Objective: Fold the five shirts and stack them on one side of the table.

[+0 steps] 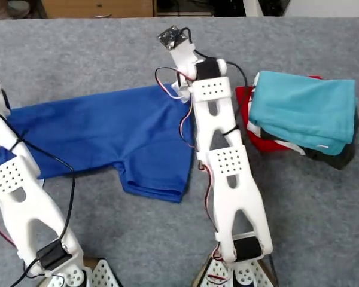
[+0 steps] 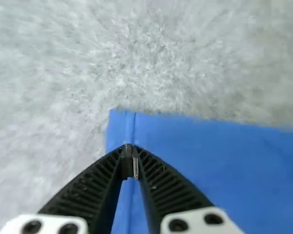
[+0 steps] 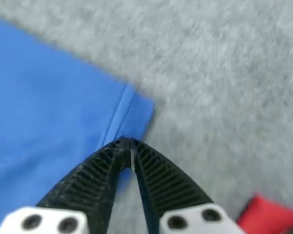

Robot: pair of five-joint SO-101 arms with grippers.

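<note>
High view: folded stack [image 1: 302, 110] is sitting at three o'clock, while left gripper [image 2: 129, 156] and right gripper [image 3: 128, 146] are pinching the last blue shirt [image 1: 107, 131].

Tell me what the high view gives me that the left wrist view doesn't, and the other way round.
The high view adds the stack of folded shirts, teal on top with red and dark ones beneath, at the table's right side. It also adds the right arm, stretched between that stack and the blue shirt, which lies spread out. The left wrist view adds the left gripper up close, shut on the shirt's hemmed corner. Both share the blue shirt on the grey table cover.
</note>
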